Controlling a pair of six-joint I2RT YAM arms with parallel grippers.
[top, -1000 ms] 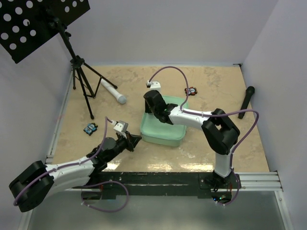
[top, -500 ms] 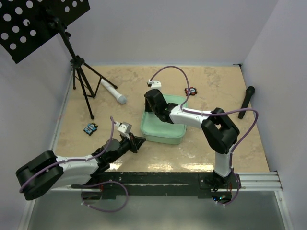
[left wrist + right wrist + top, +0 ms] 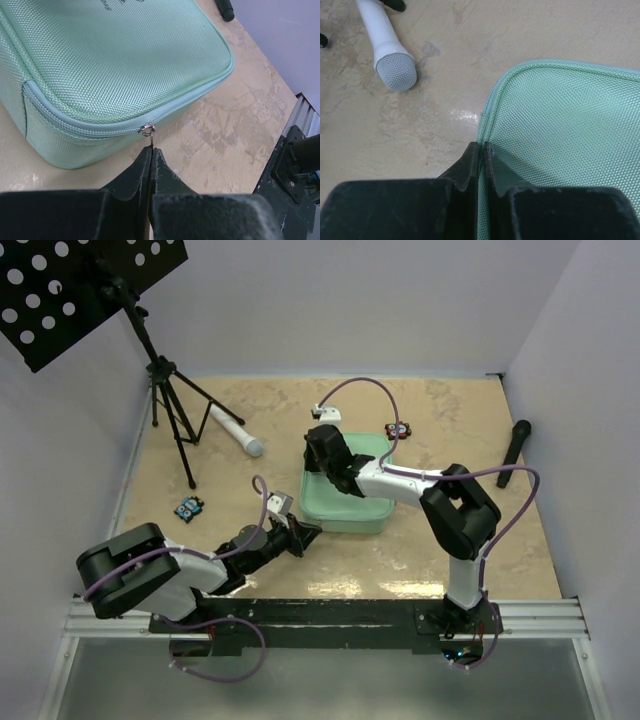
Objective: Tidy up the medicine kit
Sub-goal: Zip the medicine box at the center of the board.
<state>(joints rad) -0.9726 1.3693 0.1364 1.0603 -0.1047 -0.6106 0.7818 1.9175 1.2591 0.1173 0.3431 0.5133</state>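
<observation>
The mint-green medicine kit (image 3: 345, 510) lies flat in the middle of the table. In the left wrist view its zip runs closed along the near side (image 3: 110, 60), ending at a small metal zip pull (image 3: 146, 131). My left gripper (image 3: 151, 150) is shut on that pull, low at the kit's near-left corner (image 3: 310, 533). My right gripper (image 3: 481, 146) is shut on the kit's fabric edge seam (image 3: 570, 125), at the kit's far-left side (image 3: 312, 470).
A white-and-grey cylinder (image 3: 237, 430) lies to the kit's far left, close to a tripod stand (image 3: 170, 410). A small black-and-red gadget (image 3: 398, 428) sits just behind the kit. A blue-and-black gadget (image 3: 187, 508) lies left, and a black stick (image 3: 514, 452) far right.
My left arm has swung right along the kit's near side with the zip pull in its jaws. The kit and my right gripper have shifted slightly away and to the right.
</observation>
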